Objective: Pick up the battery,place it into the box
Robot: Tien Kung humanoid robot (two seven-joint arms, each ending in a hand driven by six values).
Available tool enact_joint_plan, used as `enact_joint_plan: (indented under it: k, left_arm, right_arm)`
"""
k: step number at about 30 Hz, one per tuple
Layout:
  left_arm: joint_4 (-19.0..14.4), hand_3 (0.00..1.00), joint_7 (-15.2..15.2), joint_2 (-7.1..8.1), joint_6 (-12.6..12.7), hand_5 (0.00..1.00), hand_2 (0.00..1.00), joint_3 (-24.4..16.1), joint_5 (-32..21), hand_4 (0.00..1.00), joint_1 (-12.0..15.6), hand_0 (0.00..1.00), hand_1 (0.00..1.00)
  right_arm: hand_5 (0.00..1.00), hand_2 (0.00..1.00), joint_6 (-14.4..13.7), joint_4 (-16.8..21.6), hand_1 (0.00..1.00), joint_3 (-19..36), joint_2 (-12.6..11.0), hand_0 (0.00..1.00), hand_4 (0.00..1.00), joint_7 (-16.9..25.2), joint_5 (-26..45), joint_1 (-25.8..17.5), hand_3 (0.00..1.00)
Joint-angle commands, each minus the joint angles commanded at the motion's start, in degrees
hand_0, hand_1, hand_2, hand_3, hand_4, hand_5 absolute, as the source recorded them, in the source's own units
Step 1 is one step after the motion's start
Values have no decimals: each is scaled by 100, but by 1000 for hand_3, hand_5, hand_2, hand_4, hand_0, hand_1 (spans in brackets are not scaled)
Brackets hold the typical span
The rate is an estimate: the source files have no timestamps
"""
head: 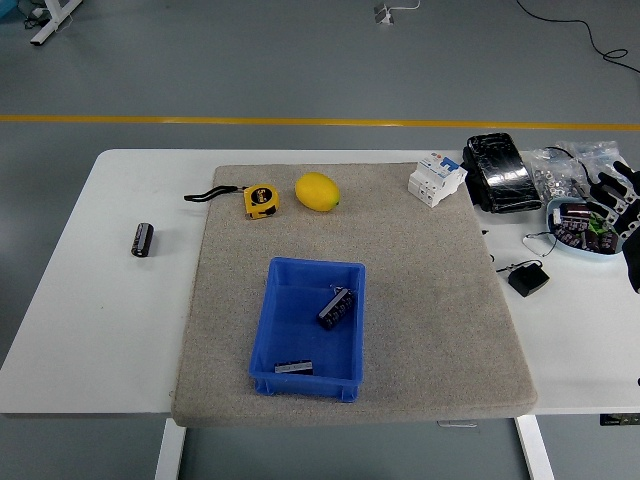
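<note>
My right hand (pixel 618 200) hovers open-fingered above a bowl (pixel 590 243) of batteries at the table's right edge; the box (pixel 308 326), well apart, holds two. Risk: I grab several crowded cells, or drop one crossing the mat (pixel 420 290).

The counter (pixel 100 330) is white, with white legs (pixel 170 452) visible below its near edge. The floor (pixel 250 60) beyond is grey, crossed left to right by a yellow line (pixel 200 120). A black cable (pixel 590 35) lies on it far right.
</note>
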Motion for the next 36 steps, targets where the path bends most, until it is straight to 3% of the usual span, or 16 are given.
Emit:
enact_joint_plan:
  k: [16,36]
  left_arm:
    - [-5,636,11,5,25,625,708,36,-50,697,22,747,702]
    - [-15,637,157,28,38,627,709,-143,266,691,82,744,701]
  right_arm:
    - [852,802,104,-18,772,32,-2,786,998,-90,-25,-22,844]
    - [860,801,161,-16,770,11,0,785,998,-145,-38,-31,840]
